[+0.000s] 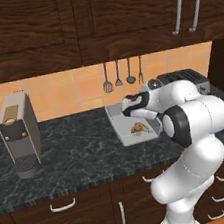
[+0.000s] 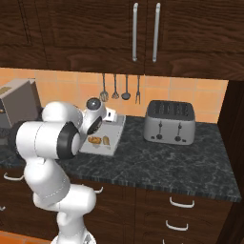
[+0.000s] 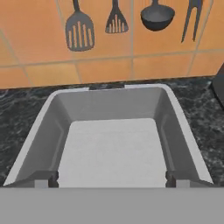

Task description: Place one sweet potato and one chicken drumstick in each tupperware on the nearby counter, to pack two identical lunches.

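Nearest the hand camera lies a grey tupperware tray (image 3: 111, 151), its bare floor taking up the lower middle of the frame and its far wall running across just below the tiled backsplash, where four dark utensils (image 3: 79, 30) hang along the top edge. Its long axis runs up the frame, away from the hand, so the tray sits straight ahead of and below the gripper. The finger tips can be made out at the bottom of that frame, so I can tell that the gripper is wide and not carrying anything. In the left base view the gripper (image 1: 131, 106) hangs at centre frame over the far part of a tray (image 1: 124, 134) on the dark speckled surface (image 1: 79, 154), and a small orange-brown food item (image 1: 138, 128) lies in that tray nearer the front edge. In the right base view two small brownish pieces (image 2: 99, 140) sit side by side in the tray (image 2: 112, 143) at centre left, just below the hand, which the arm's bulk partly hides. The tray of the hand view is this same one, its food out of sight there. A silver toaster (image 2: 170, 122) stands well apart at right of centre, and a coffee machine (image 1: 19, 133) at left. My judgement: any coming drop turns on the gripper staying centred over the bare floor ahead.
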Motion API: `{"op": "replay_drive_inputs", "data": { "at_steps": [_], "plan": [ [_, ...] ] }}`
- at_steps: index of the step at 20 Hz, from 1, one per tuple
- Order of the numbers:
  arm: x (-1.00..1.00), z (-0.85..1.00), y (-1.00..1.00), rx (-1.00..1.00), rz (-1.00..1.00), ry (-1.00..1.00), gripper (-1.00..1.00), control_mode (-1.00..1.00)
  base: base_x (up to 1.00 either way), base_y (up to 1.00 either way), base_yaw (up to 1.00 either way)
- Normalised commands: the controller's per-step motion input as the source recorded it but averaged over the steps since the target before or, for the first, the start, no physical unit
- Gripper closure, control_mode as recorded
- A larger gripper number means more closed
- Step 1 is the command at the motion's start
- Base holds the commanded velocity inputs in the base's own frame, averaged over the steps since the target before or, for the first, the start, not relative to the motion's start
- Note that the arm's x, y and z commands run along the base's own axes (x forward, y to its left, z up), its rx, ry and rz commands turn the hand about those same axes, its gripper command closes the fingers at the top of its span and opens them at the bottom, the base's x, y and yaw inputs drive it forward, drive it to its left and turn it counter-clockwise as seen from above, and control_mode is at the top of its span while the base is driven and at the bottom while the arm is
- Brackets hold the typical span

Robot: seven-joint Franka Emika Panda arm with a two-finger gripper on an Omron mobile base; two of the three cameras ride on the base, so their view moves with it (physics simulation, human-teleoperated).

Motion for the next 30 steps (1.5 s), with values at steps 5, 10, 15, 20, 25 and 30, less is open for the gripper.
{"op": "replay_drive_inputs", "data": {
  "at_steps": [5, 10, 15, 20, 25, 30],
  "plan": [
    [-1.0, 0.4, -0.26, 0.02, 0.01, 0.0, -1.0, -1.0, 0.0, 0.0, 0.0],
    [-0.98, 1.0, 0.0, -0.01, 0.07, 0.2, -1.0, -1.0, 0.0, 0.0, 0.0],
    [-1.0, 1.0, -0.02, -0.05, 0.17, 0.23, -1.0, -1.0, 0.0, 0.0, 0.0],
    [-1.0, 0.8, -0.01, 0.0, 0.08, 0.19, -1.0, -1.0, 0.0, 0.0, 0.0],
    [-1.0, 0.53, 0.0, 0.0, 0.0, 0.18, -1.0, -1.0, 0.0, 0.0, 0.0],
    [-1.0, 0.43, 0.0, -0.01, 0.02, 0.04, -1.0, -1.0, 0.0, 0.0, 0.0]
  ]
}}
